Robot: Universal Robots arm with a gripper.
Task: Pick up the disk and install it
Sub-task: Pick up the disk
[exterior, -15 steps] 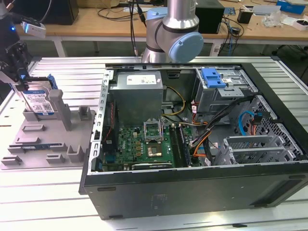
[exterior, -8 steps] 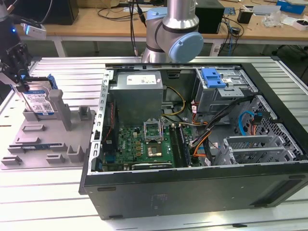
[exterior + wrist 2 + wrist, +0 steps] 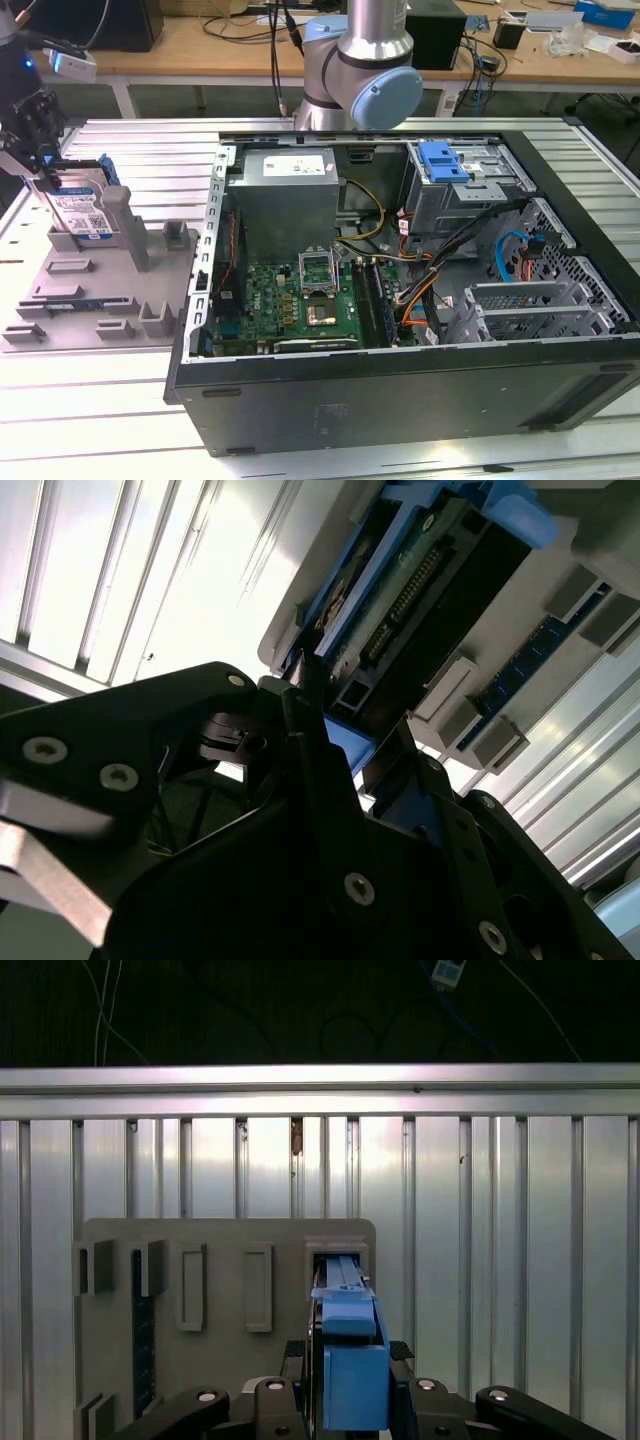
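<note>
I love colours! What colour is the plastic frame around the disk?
Blue. The frame on the disk shows best in the first wrist view.

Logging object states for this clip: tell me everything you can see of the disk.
The disk is a flat silver drive with a blue-and-white label and a blue plastic frame. It stands on edge in a slot of the grey fixture tray at the exterior view's left, outside the computer case. The gripper straddles its upper end.
</note>
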